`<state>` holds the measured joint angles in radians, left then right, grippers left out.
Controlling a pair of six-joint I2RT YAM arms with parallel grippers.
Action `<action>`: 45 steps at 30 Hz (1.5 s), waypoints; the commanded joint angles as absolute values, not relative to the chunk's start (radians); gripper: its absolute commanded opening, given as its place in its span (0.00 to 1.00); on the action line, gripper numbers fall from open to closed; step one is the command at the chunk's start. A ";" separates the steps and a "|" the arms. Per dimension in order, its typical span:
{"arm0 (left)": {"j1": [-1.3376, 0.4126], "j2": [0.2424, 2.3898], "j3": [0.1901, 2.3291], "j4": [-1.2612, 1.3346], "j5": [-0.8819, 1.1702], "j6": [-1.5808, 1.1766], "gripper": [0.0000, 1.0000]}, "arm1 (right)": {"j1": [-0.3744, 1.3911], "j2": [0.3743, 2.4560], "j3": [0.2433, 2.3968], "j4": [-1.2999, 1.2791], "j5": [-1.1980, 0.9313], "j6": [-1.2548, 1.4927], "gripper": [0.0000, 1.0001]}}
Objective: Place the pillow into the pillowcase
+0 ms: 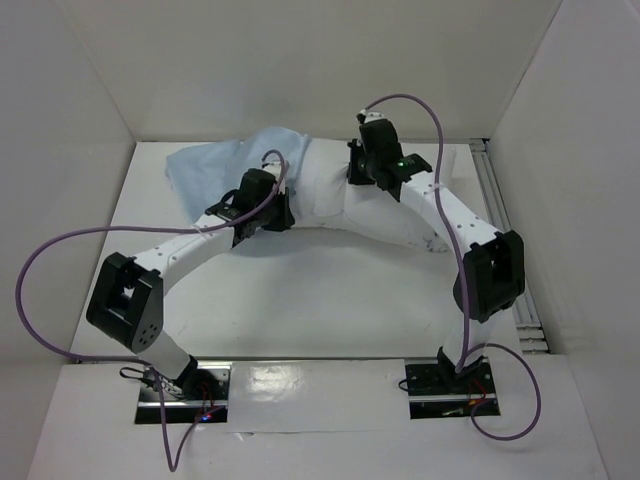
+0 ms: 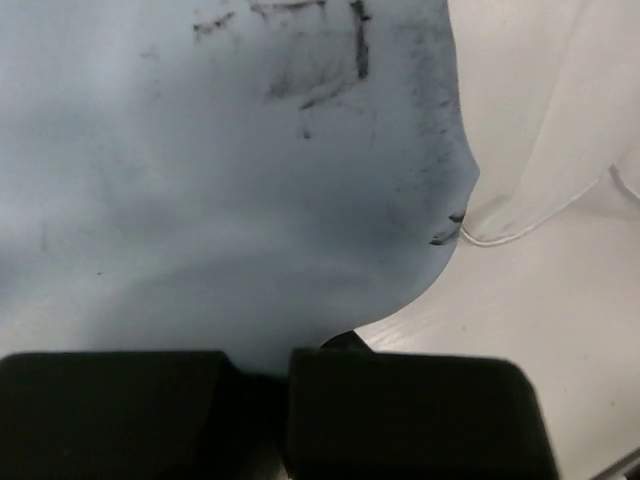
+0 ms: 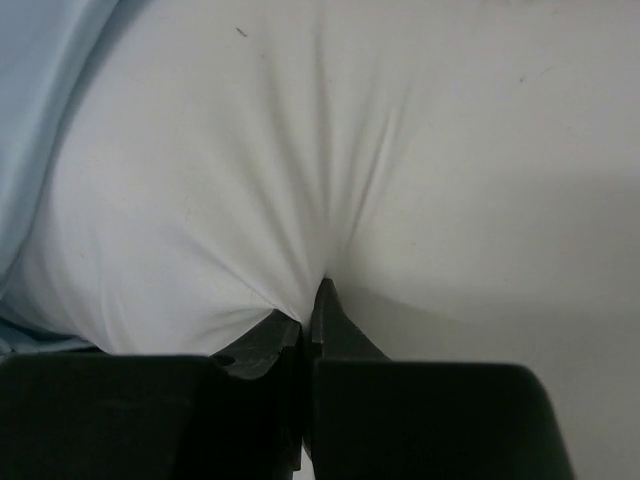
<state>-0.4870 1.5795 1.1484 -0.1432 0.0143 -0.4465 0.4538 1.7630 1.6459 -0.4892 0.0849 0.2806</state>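
Pillow (image 1: 325, 190): white and plump, lying across the far middle of the counter (image 1: 300, 290), its left end against the pillowcase (image 1: 215, 165).
Pillowcase: light blue and rumpled at the far left of the counter, its right edge meeting the pillow's left end.
Left pincer (image 1: 262, 212): clenched on the pillowcase edge, with blue cloth running down into its closed jaws.
Right pincer (image 1: 372, 170): clenched on a pinch of the pillow's white cover, with creases (image 3: 330, 180) fanning out from the nip.
Step in hand: judged to be the start of stuffing, with 1 pincer on the sack's mouth and the other on the cushion. Little if any of the pillow looks to be inside.
Next move: likely calls for the left pincer to lift and hold the mouth open. The right would then drive the pillow leftward into it without the thin cloth slipping free.
Top view only: the whole layout, both pincers at once, and how the 2 fabrics sit against each other.
Left wrist view only: dark smudges (image 2: 320, 70) on the blue cloth, with white fabric just beside its edge.
Right wrist view only: the pinch itself, and blue cloth lying against the pillow's left side.
Cannot tell: whether the left pincer holds 1 layer of the mouth or both.
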 commanded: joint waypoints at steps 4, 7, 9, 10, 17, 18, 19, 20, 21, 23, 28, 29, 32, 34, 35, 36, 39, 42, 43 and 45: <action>-0.506 1.510 1.319 -0.127 0.186 -0.477 0.00 | 0.494 1.753 1.482 -0.311 0.021 0.368 0.00; -0.506 1.477 1.413 -0.158 0.218 -0.488 0.00 | 0.494 1.753 1.473 -0.311 0.022 0.390 0.00; -0.506 1.477 1.472 -0.189 0.250 -0.488 0.00 | 0.482 1.743 1.500 -0.311 0.011 0.390 0.00; -0.506 1.477 1.532 -0.204 0.264 -0.498 0.00 | 0.482 1.743 1.546 -0.311 0.011 0.390 0.00; -0.506 1.477 1.687 -0.238 0.420 -0.552 0.00 | 0.482 1.606 1.658 -0.371 0.011 0.367 0.00; -0.506 1.465 1.687 -0.238 0.429 -0.564 0.00 | 0.482 1.588 1.646 -0.371 0.011 0.367 0.00; -0.506 1.465 1.687 -0.270 0.430 -0.565 0.00 | 0.482 1.571 1.632 -0.371 0.011 0.367 0.00; -0.506 1.454 1.646 -0.290 0.430 -0.565 0.00 | 0.497 1.536 1.584 -0.371 0.021 0.367 0.00; -0.506 1.433 1.617 -0.307 0.430 -0.575 0.00 | 0.515 1.517 1.551 -0.371 0.021 0.367 0.00; -0.506 1.398 1.473 -0.327 0.455 -0.594 0.00 | 0.549 1.465 1.429 -0.371 0.057 0.367 0.00; -0.506 1.269 1.267 -0.360 0.543 -0.585 0.11 | 0.661 1.417 1.215 -0.371 0.100 0.396 0.00; -0.506 1.269 1.302 -0.394 0.554 -0.571 0.22 | 0.661 1.417 1.183 -0.371 0.089 0.396 0.00; -0.515 1.296 1.466 -0.561 0.522 -0.505 0.62 | 0.675 1.407 1.183 -0.382 0.080 0.387 0.01; -0.515 1.318 1.537 -0.645 0.413 -0.479 0.72 | 0.675 1.407 1.218 -0.411 0.096 0.351 0.43; -0.515 1.318 1.583 -0.663 0.358 -0.479 0.72 | 0.675 1.407 1.236 -0.422 0.110 0.351 0.58; -0.515 1.318 1.597 -0.675 0.240 -0.479 0.69 | 0.675 1.396 1.274 -0.434 0.156 0.338 0.76; -0.456 1.356 1.682 -0.745 0.109 -0.505 0.74 | 0.675 1.373 1.334 -0.489 0.276 0.337 0.88; -0.430 1.535 1.901 -0.934 -0.029 -0.492 0.79 | 0.608 1.330 1.354 -0.515 0.322 0.368 0.96; -0.430 1.583 1.945 -0.968 -0.129 -0.492 0.79 | 0.553 1.316 1.355 -0.540 0.322 0.382 0.96; -0.420 1.731 2.062 -1.049 -0.224 -0.502 0.81 | 0.479 1.316 1.364 -0.561 0.278 0.419 0.98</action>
<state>-0.4278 1.5589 1.9610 -0.8459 0.0128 -0.5018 0.5766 1.3586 1.3167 -0.5098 0.2298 0.3676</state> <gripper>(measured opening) 0.808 0.975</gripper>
